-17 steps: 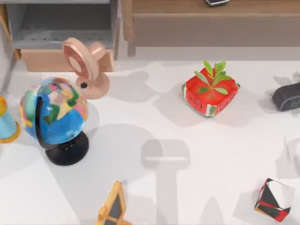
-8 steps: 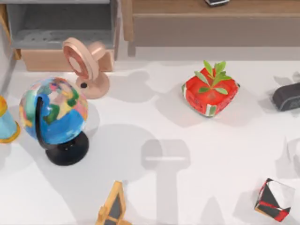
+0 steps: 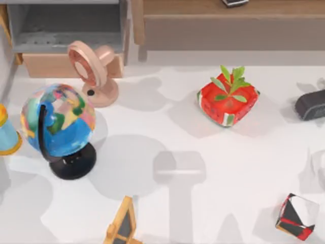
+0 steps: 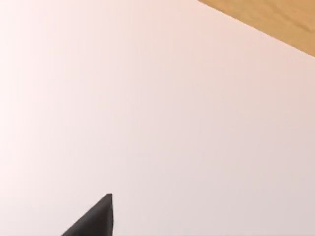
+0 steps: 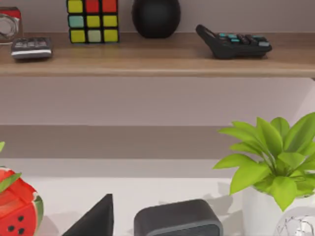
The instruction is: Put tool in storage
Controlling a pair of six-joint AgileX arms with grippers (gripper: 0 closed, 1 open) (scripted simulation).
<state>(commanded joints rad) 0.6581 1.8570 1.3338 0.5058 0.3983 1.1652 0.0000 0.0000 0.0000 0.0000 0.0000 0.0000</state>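
The tool (image 3: 180,173) looks like a thin silvery-white strip lying flat at the table's middle, inside a grey shadow patch. The storage (image 3: 61,35) is a grey open cabinet with a wooden drawer front at the back left. In the left wrist view, a black fingertip (image 4: 96,219) of my left gripper hangs over bare white table near a wooden edge (image 4: 275,22). In the right wrist view, a black fingertip (image 5: 98,219) of my right gripper faces the back shelf, beside a dark grey box (image 5: 177,219).
A globe (image 3: 58,122) and a pink fan (image 3: 94,71) stand at the left, between the tool and the storage. A watermelon pot (image 3: 227,99) sits right of centre. An orange-framed triangle (image 3: 122,223) and a black-white-red cube (image 3: 297,216) lie near the front edge. A wooden shelf (image 5: 157,56) carries small items.
The objects have stayed put. Soft shadows at the table's lower left have shifted and grown, so the left arm is moving above there.
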